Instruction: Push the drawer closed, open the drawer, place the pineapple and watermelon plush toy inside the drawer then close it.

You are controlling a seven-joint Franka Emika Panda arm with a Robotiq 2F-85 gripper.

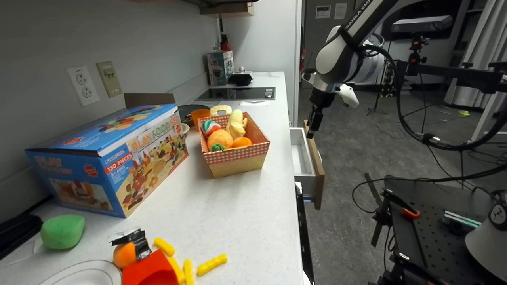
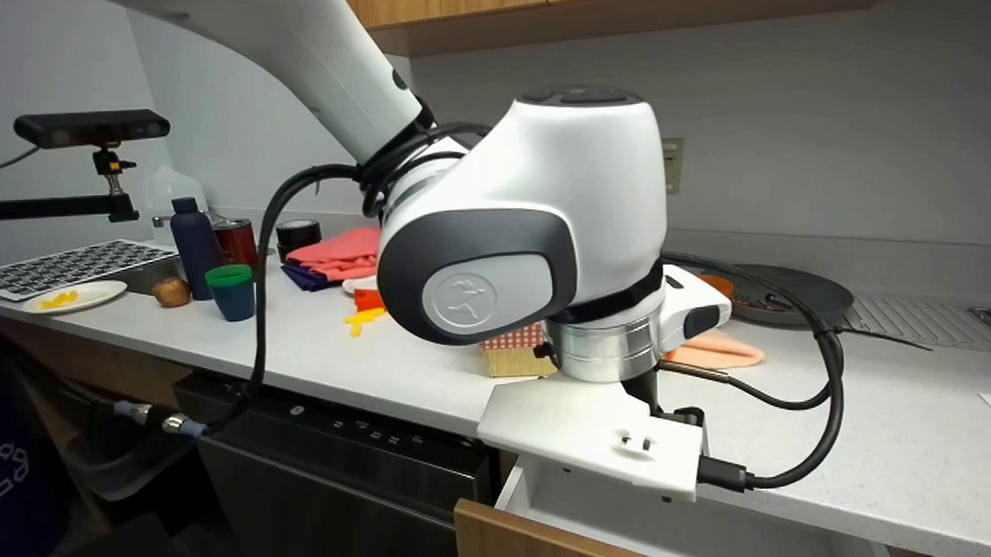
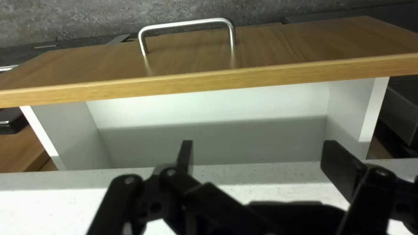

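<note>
The drawer (image 1: 318, 166) stands pulled out, its wooden front (image 3: 209, 81) and metal handle visible in the wrist view. Its white inside holds nothing that I can see. Over the drawer hangs my gripper (image 3: 258, 145), jaws wide apart with nothing between them; in an exterior view the gripper (image 1: 310, 133) points down near the drawer's front panel. A red, white and green plush that looks like the watermelon (image 1: 210, 126) lies in the basket. Beside it is a round orange plush with green leaves, apparently the pineapple (image 1: 220, 139). The arm hides both toys in an exterior view.
The checked basket (image 1: 237, 163) on the counter also holds a yellow banana plush (image 1: 236, 124) and an orange (image 1: 242, 142). A play-food box (image 1: 111, 158) stands against the wall. The counter edge borders the drawer, and a dishwasher (image 2: 329, 474) sits beside it.
</note>
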